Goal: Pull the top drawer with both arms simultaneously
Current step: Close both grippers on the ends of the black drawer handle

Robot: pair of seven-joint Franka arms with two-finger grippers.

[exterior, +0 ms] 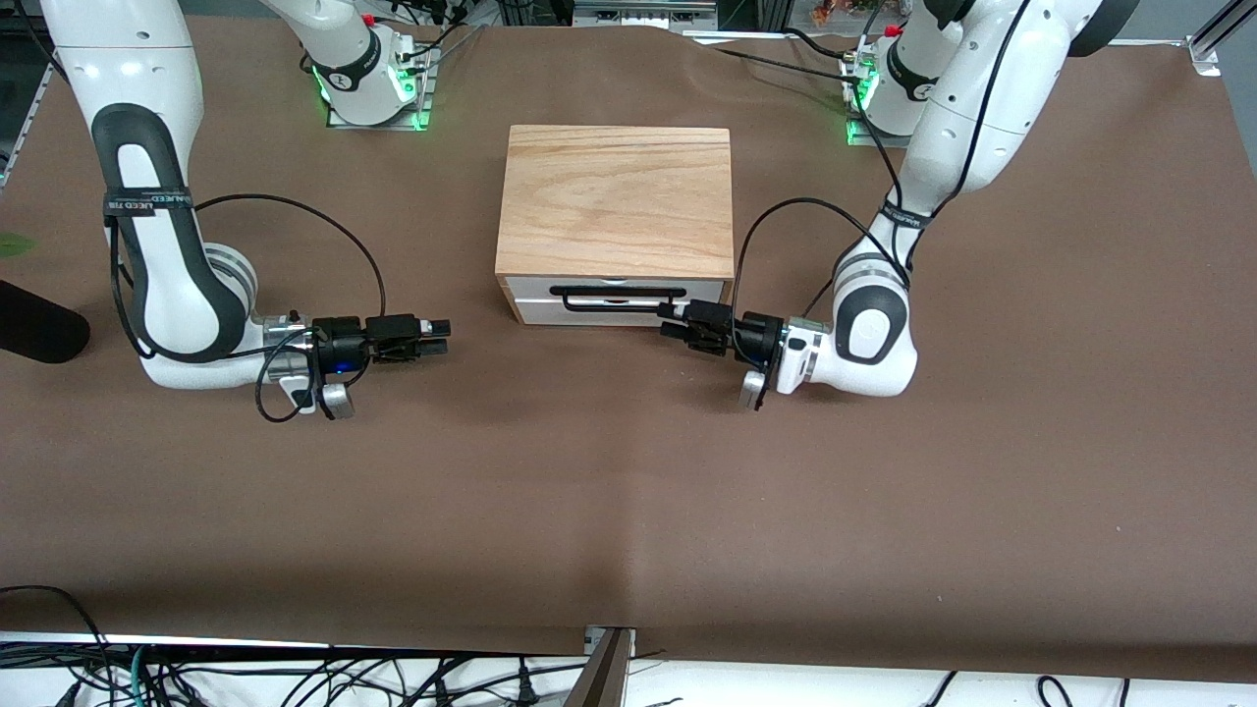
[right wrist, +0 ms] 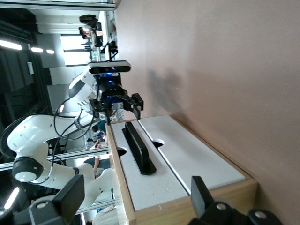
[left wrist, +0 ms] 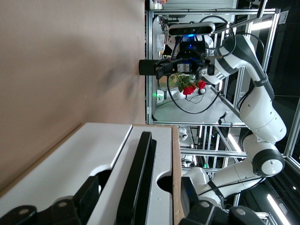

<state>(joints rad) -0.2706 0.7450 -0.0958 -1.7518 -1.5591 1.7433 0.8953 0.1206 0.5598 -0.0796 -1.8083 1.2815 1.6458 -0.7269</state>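
The top drawer point(exterior: 628, 288) has a white front and a black bar handle point(exterior: 617, 298), and it sits shut under the light-wood cabinet top point(exterior: 617, 201). My left gripper point(exterior: 674, 321) is open at the handle's end toward the left arm. In the left wrist view its fingers point(left wrist: 89, 194) straddle the handle point(left wrist: 136, 178) on the drawer front point(left wrist: 161, 154). My right gripper point(exterior: 439, 335) is open and empty, well above the table and apart from the cabinet toward the right arm's end. In the right wrist view my right gripper point(right wrist: 135, 197) faces the drawer front point(right wrist: 145, 187) and handle point(right wrist: 138, 147).
A second white panel point(exterior: 589, 313) lies below the top drawer. A brown cover point(exterior: 628, 491) spans the table. A black object point(exterior: 39, 334) juts in at the right arm's end. Loose cables point(exterior: 295, 678) run along the edge nearest the front camera.
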